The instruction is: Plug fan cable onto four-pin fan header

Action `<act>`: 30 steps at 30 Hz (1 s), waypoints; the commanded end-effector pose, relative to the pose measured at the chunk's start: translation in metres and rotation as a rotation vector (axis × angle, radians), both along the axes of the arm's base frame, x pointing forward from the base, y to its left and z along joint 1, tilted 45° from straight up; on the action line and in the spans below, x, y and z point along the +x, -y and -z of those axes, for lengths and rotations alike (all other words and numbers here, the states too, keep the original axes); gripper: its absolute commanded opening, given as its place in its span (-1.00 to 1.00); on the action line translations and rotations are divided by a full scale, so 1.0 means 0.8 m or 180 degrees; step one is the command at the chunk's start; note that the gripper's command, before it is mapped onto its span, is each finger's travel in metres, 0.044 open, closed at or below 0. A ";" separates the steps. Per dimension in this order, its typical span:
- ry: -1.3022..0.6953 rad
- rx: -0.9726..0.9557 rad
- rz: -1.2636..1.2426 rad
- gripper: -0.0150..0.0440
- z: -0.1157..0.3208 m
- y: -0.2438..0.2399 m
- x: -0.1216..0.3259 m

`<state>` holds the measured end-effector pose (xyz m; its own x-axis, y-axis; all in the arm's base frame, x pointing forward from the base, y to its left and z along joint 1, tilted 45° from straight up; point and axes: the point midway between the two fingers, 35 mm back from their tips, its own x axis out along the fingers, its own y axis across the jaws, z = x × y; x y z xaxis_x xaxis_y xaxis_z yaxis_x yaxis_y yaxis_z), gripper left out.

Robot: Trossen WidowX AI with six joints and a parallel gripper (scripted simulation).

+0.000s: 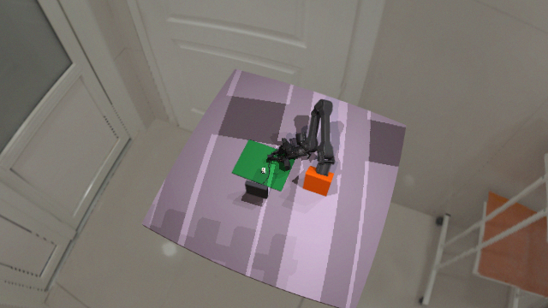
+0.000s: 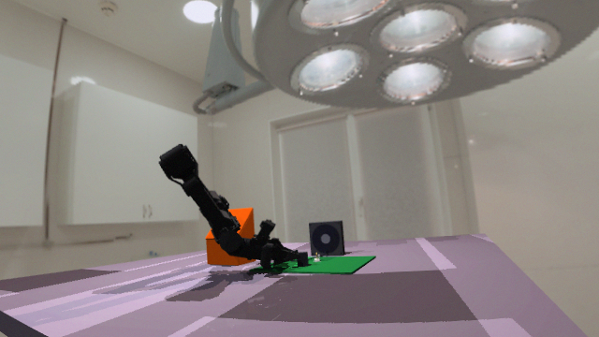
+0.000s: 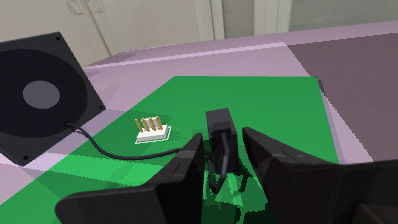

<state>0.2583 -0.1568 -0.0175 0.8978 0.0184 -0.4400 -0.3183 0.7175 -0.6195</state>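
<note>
The green board [image 1: 248, 160] [image 2: 346, 264] [image 3: 280, 100] lies on the table. The white four-pin header [image 1: 263, 170] [image 2: 317, 258] [image 3: 152, 132] stands on it, its pins bare. The black plug [image 2: 302, 258] [image 3: 218, 116] is over the board, right of the header in the wrist view, not on the pins. My gripper [image 1: 269, 158] [image 3: 222, 135] is open, with a fingertip on each side of the plug and a narrow gap on both sides. The cable [image 3: 125, 158] runs from the fan to the plug. Whether the plug's underside touches the board is hidden.
The black fan [image 1: 257, 190] [image 2: 326, 238] [image 3: 41, 94] stands upright beside the board, near the header. An orange block [image 1: 318, 181] stands by the arm's base. The cable crosses the board in front of the header in the wrist view.
</note>
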 end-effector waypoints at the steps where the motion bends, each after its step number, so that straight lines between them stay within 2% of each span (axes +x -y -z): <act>1: -0.0007 -0.0007 -0.0006 -0.02 -0.004 0.001 -0.004; 30: -0.0022 -0.0012 -0.0011 -0.02 -0.080 -0.026 -0.087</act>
